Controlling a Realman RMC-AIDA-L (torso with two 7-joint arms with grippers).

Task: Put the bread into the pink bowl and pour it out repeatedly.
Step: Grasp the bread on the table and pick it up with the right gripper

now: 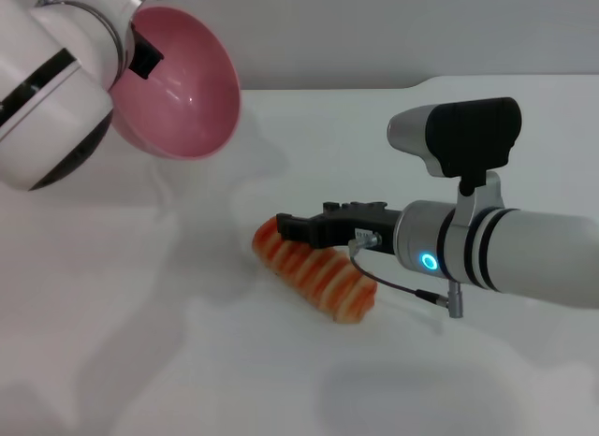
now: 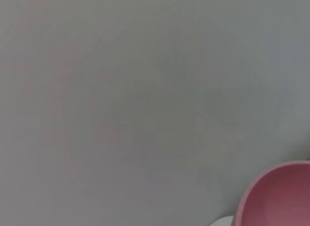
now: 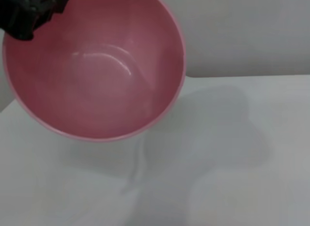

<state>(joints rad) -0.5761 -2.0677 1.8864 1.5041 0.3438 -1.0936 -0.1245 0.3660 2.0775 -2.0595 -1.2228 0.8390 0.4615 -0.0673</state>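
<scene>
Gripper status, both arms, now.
Left gripper: shut on the pink bowl, held tipped above the table.
Right gripper: at the bread on the table; open or shut cannot be told.

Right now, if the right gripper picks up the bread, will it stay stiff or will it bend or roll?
The bread probably stays stiff: it lies straight on the table without sagging. Its rounded, ridged back suggests it may rock or roll if nudged sideways. The right gripper is at its top; the ridges may help grip.

a plain white surface (image 1: 187,361) fills the near and middle scene. soft grey shadows lie across it. behind its far edge stands a pale grey wall (image 1: 374,34).
</scene>
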